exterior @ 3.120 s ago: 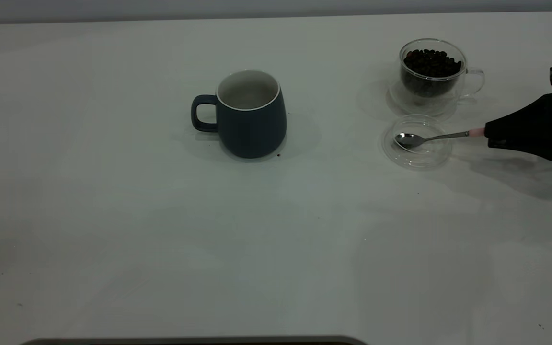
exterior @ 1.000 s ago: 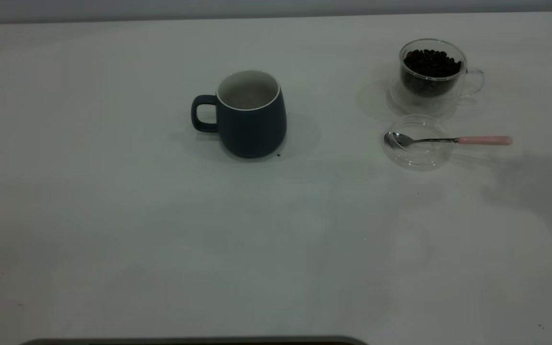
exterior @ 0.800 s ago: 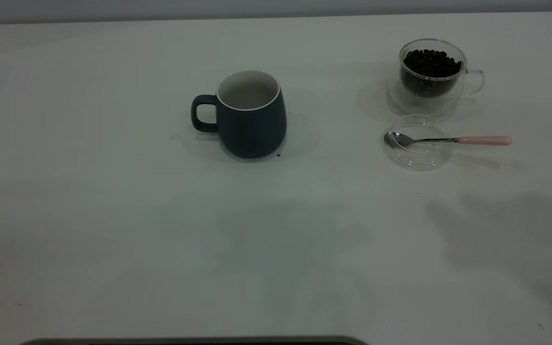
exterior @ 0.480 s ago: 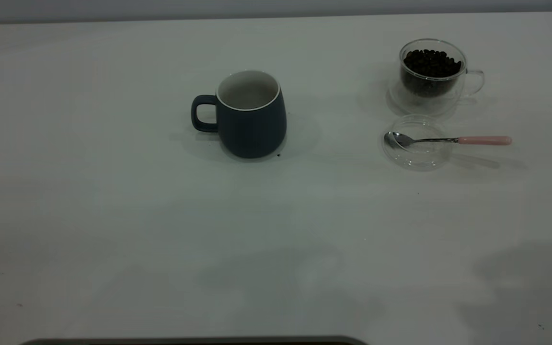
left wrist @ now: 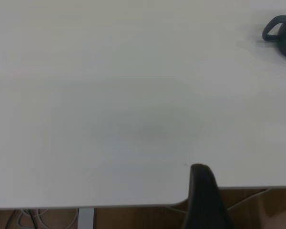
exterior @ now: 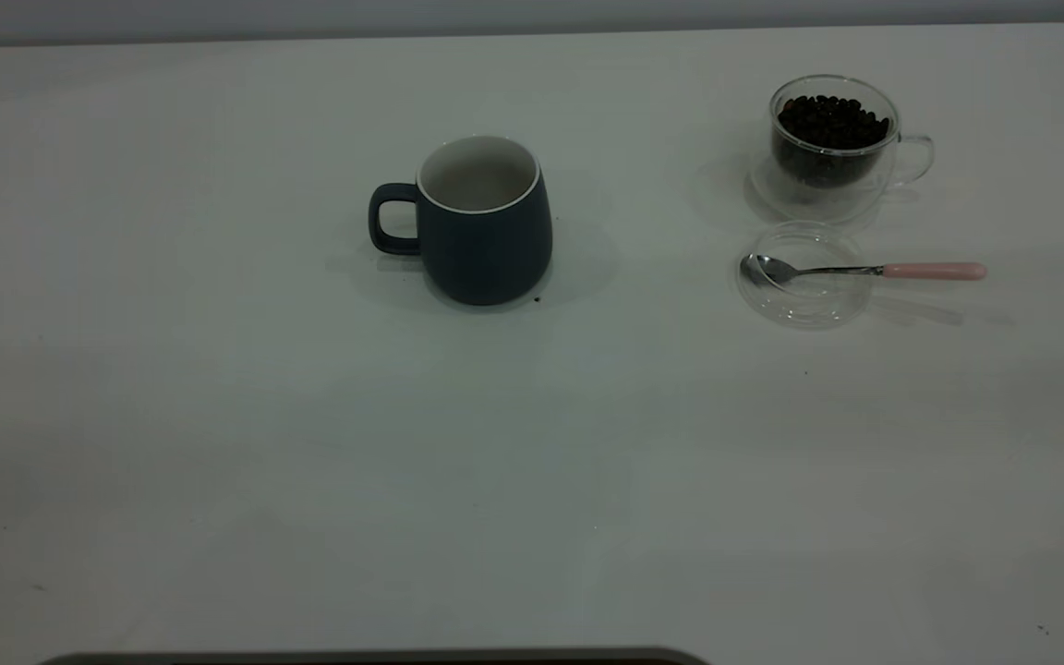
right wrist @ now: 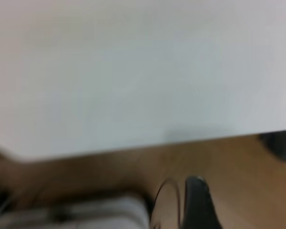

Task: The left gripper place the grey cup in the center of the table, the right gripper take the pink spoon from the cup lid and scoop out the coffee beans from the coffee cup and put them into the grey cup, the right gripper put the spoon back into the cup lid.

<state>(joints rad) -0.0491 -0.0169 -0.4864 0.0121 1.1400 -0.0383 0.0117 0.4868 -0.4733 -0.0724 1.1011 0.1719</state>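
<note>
Resting in the cup lid (exterior: pixel 804 288), the pink spoon (exterior: pixel 864 271) lies untouched; neither gripper's finger spacing can be told.

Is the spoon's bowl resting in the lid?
Yes, the spoon's bowl lies inside the lid, handle sticking out over the rim.

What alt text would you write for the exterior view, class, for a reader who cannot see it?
A grey cup stands mid-table; at right, a glass coffee cup of beans sits behind a clear cup lid holding a pink spoon. No arm shows.
</note>
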